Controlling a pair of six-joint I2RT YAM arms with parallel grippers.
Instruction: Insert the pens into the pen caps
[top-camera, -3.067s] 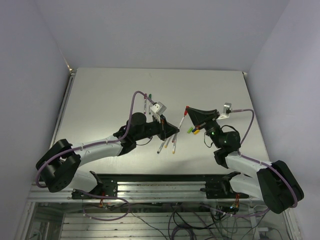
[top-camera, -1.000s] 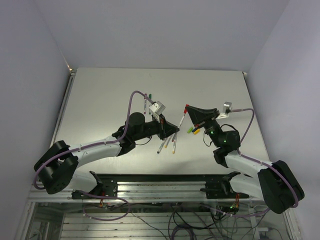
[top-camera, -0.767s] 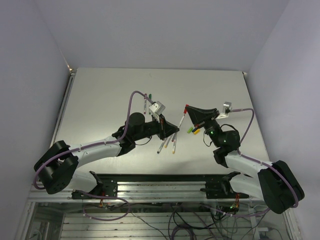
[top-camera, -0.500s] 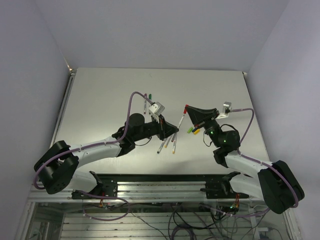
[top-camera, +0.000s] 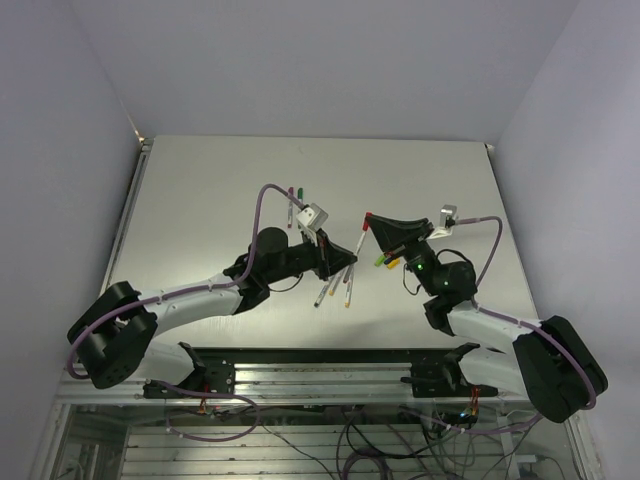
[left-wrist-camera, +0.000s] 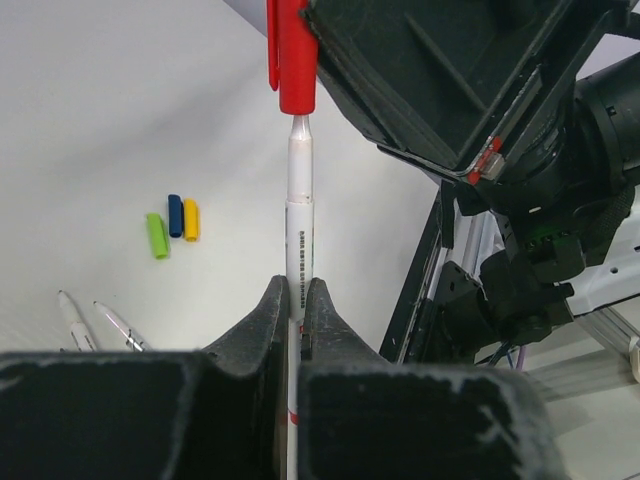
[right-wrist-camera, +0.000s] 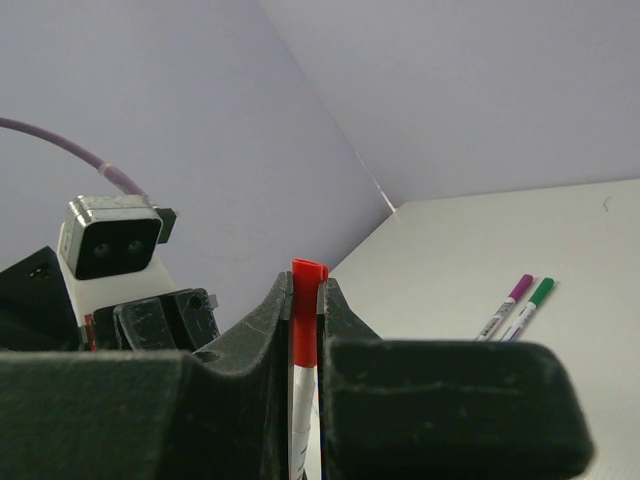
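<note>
Left wrist view: red cap (left-wrist-camera: 296, 60) meeting its pen (left-wrist-camera: 298, 230) in mid-air.
The left gripper (left-wrist-camera: 295, 300) is pinched tight on the white pen barrel, nib up. The right gripper (right-wrist-camera: 304, 292) is clamped on the red cap, whose mouth has taken the nib but looks not fully seated. Next move, I judge: press the two together straight along the pen's axis. Green, blue and yellow caps (left-wrist-camera: 175, 218) lie loose on the table (left-wrist-camera: 120, 120).
</note>
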